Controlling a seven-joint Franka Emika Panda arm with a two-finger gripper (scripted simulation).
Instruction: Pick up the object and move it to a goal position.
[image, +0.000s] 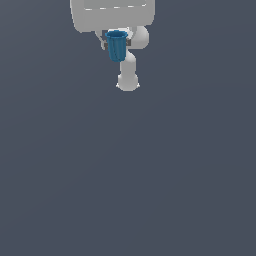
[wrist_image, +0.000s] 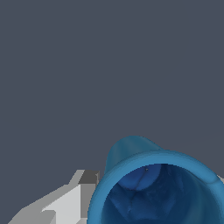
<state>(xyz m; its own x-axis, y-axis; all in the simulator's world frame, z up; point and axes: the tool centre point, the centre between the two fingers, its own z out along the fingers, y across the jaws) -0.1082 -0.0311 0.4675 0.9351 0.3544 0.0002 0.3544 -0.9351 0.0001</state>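
Note:
The small blue cup (image: 116, 45) is bucket-shaped, tapers to its base and stands upright, held high near the top of the exterior view. My white gripper (image: 117, 42) is shut on the cup, a dark finger pad on each side near its rim. In the wrist view the cup (wrist_image: 157, 188) fills the near corner, its open mouth toward the camera. One grey finger (wrist_image: 74, 201) presses against its side. The other finger is mostly hidden behind the cup.
The white arm's body (image: 111, 15) fills the top of the exterior view, and a white link (image: 128, 75) hangs behind and below the cup. A plain dark grey floor (image: 128, 175) lies under everything.

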